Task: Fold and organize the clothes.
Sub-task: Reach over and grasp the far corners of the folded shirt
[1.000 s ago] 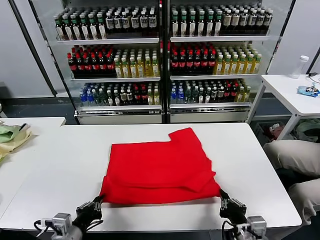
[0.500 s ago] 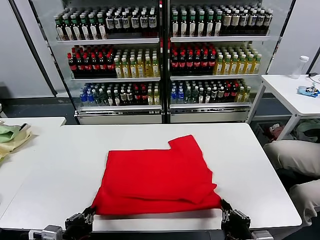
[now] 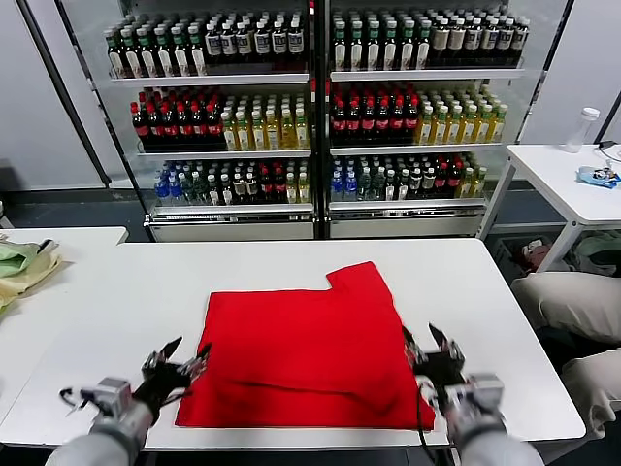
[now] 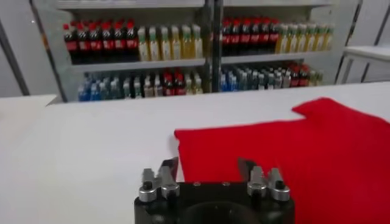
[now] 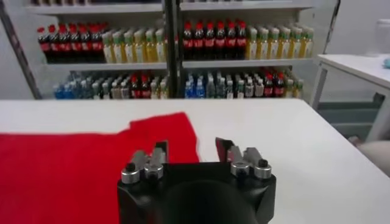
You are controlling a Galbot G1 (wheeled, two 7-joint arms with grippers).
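— Since a second ago, both grippers have let go of the near hem and risen; the red T-shirt [image 3: 303, 349] lies flatter, mid-table.
— Progress?
— Partly folded; one sleeve still sticks out. Left gripper [image 3: 176, 366] and right gripper [image 3: 432, 351] hover at its sides, jaws wide, empty.
— Obstacles?
— None near; a seated person's beige trousers [image 3: 568, 311] are beyond the white table [image 3: 126, 291], right.

No legible text — bottle labels unreadable.
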